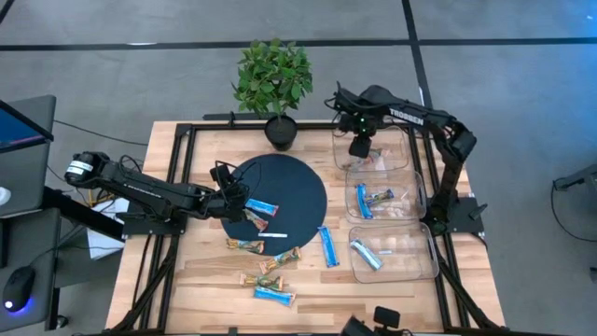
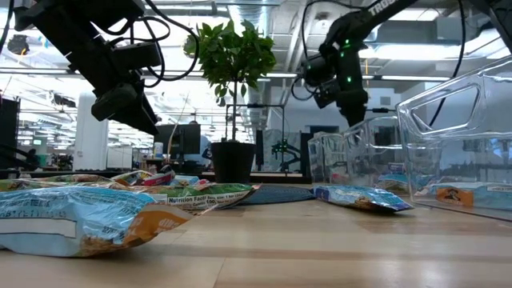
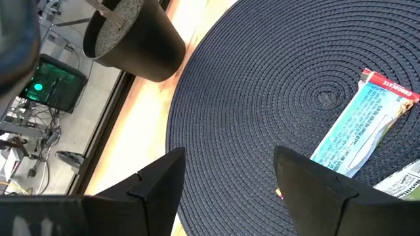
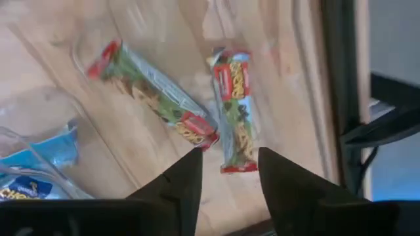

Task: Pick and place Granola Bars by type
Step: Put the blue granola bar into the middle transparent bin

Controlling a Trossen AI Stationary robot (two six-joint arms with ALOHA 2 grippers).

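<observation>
Left hand (image 1: 235, 198) hovers over the left side of the round dark mat (image 1: 298, 182), fingers spread, nothing between them. A blue bar (image 1: 261, 206) lies on the mat just right of it; the left wrist view shows the same bar (image 3: 359, 128) beyond the fingertips.

Right hand (image 1: 360, 147) hangs above the far clear bin (image 1: 403, 140) at the right edge of the surface (image 1: 420, 299), fingers slightly apart and empty. Two red-and-green bars (image 4: 233, 108) lie in that bin below it.

Middle bin (image 1: 415, 201) holds a blue bar and others; near bin (image 1: 424, 254) holds one pale blue bar.

Loose bars (image 1: 270, 271) are scattered on the wood near the mat's front edge. Potted plant (image 1: 274, 79) stands at the far side.
</observation>
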